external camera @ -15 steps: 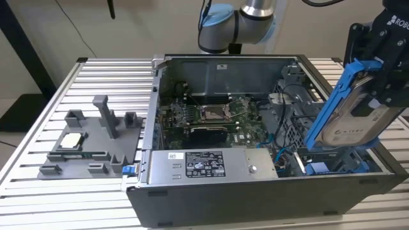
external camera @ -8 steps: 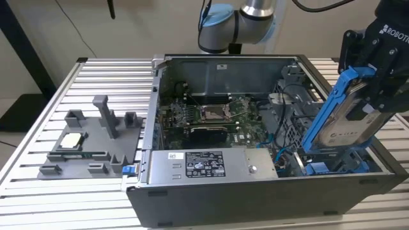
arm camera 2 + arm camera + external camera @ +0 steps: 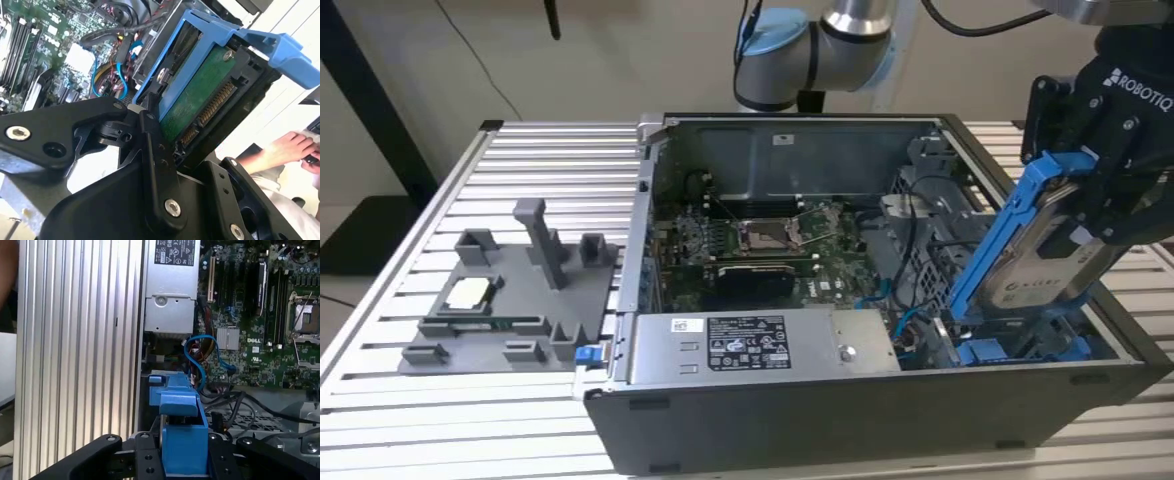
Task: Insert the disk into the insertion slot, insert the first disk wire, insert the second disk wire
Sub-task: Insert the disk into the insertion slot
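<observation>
My gripper is shut on the disk, a drive in a blue plastic carrier. It hangs tilted over the case's corner at the exterior view's right. Its lower end dips toward the insertion slot, a grey bay with blue rails. In the second wrist view the disk shows its green board and connector edge, clamped in my gripper by black fingers. In the first wrist view the blue carrier sits in my gripper. A thin blue disk wire loops loose inside the case beside the bay.
The open computer case lies on a slatted aluminium table. Inside are the motherboard with its silver processor socket and a power supply. A grey fixture tray sits at the exterior view's left. A person's hand rests beyond the table.
</observation>
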`<state>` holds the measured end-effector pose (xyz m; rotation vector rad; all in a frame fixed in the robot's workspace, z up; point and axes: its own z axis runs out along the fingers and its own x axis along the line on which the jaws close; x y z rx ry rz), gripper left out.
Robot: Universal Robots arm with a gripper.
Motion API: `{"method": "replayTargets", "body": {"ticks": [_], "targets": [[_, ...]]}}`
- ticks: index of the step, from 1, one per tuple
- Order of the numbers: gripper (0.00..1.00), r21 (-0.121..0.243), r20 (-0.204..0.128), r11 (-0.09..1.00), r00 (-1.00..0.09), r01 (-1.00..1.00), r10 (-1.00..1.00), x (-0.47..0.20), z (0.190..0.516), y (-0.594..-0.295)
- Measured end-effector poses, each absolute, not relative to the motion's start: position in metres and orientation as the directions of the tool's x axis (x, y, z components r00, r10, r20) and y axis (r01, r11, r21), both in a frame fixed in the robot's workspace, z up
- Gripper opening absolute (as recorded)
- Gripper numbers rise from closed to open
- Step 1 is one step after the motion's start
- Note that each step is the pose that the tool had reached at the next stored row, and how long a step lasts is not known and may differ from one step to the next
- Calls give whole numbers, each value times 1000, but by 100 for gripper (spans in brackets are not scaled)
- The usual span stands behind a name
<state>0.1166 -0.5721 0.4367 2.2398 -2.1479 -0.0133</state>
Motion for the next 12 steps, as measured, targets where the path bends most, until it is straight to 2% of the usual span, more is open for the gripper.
{"method": "replayTargets", "body": {"ticks": [12], "targets": [[33, 33, -3, -43, 43, -999, -999, 121, 426, -572]]}}
